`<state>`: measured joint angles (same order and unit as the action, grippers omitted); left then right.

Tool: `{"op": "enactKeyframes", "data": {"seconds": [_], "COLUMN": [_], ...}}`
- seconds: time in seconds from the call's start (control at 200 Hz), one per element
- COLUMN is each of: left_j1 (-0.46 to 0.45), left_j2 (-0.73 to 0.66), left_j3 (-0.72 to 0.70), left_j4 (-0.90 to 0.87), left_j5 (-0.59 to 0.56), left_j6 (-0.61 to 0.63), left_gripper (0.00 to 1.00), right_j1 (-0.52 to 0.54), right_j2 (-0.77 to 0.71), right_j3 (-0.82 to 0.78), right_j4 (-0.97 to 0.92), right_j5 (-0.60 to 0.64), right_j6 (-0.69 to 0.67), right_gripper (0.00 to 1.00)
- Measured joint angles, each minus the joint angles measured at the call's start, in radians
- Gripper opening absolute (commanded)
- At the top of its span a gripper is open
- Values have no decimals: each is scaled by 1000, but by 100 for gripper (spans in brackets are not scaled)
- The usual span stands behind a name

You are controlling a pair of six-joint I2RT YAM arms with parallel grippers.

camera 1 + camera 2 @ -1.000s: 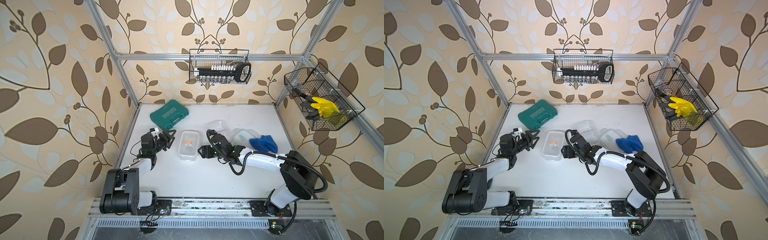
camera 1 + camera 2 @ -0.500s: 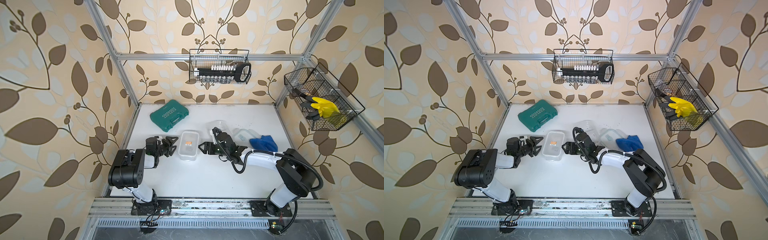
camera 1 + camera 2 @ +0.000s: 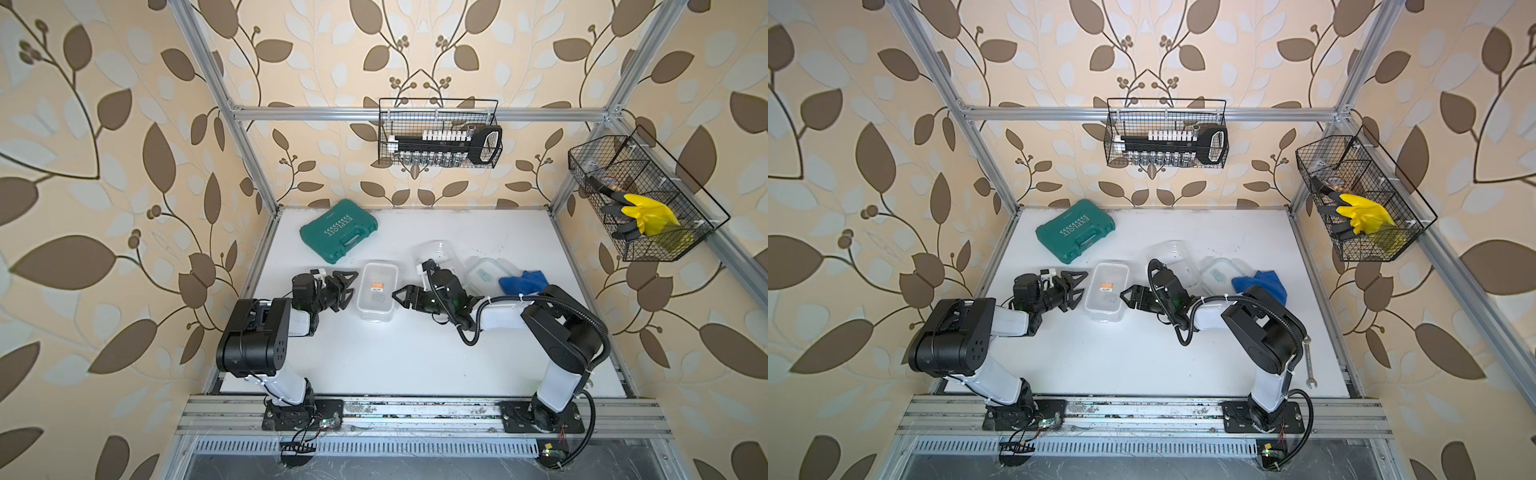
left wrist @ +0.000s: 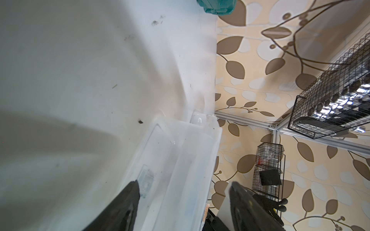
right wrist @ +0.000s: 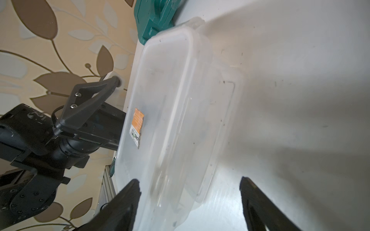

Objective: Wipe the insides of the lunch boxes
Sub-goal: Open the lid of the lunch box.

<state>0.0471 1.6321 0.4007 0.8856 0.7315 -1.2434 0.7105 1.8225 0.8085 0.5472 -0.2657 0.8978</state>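
Note:
A clear lunch box (image 3: 376, 291) (image 3: 1105, 296) with an orange sticker stands mid-table. My left gripper (image 3: 352, 284) (image 3: 1082, 286) is open just off its left side. In the left wrist view the box's long wall (image 4: 180, 170) lies between the left gripper's (image 4: 184, 183) spread fingers. My right gripper (image 3: 399, 296) (image 3: 1123, 296) is open at the box's right side. In the right wrist view the box (image 5: 170, 120) reaches in between the right gripper's (image 5: 189, 181) fingers. Neither gripper holds anything. A second clear lunch box (image 3: 436, 253) (image 3: 1169, 253) sits behind my right wrist.
A green tool case (image 3: 338, 230) (image 3: 1075, 230) lies at the back left. A clear lid (image 3: 484, 272) and a blue cloth (image 3: 523, 280) (image 3: 1262, 282) lie right of the boxes. A wrench (image 3: 1308, 361) lies near the right edge. Wire baskets (image 3: 438, 133) (image 3: 640, 199) hang on the walls.
My left arm has folded up and lowered its open gripper at the box's left side. The right gripper has stayed at the box's right side, shifting only slightly.

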Motion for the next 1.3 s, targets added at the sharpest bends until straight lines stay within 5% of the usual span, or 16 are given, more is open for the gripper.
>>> {"op": "enactKeyframes", "data": {"seconds": [0.4,0.645,0.765,1.065,1.3], "left_j1": [-42,-41,-41,-41,-84], "left_j2": [123,124,114,31,-145], "left_j3": [12,11,12,12,109], "left_j4": [159,201,221,157,-78], "left_j5": [3,-2,4,-2,-28], "left_j6": [-82,-104,-100,-82,-5], "left_gripper": [62,33,20,12,1], "right_j1": [-18,-30,-36,-39,-37], "right_j2": [47,61,61,41,7], "right_j3": [-3,-6,-17,-17,-16], "right_j4": [151,187,187,164,100], "right_j5": [-39,-53,-51,-47,-32], "right_j6": [67,86,86,85,39], "right_gripper": [63,50,50,49,71]}}
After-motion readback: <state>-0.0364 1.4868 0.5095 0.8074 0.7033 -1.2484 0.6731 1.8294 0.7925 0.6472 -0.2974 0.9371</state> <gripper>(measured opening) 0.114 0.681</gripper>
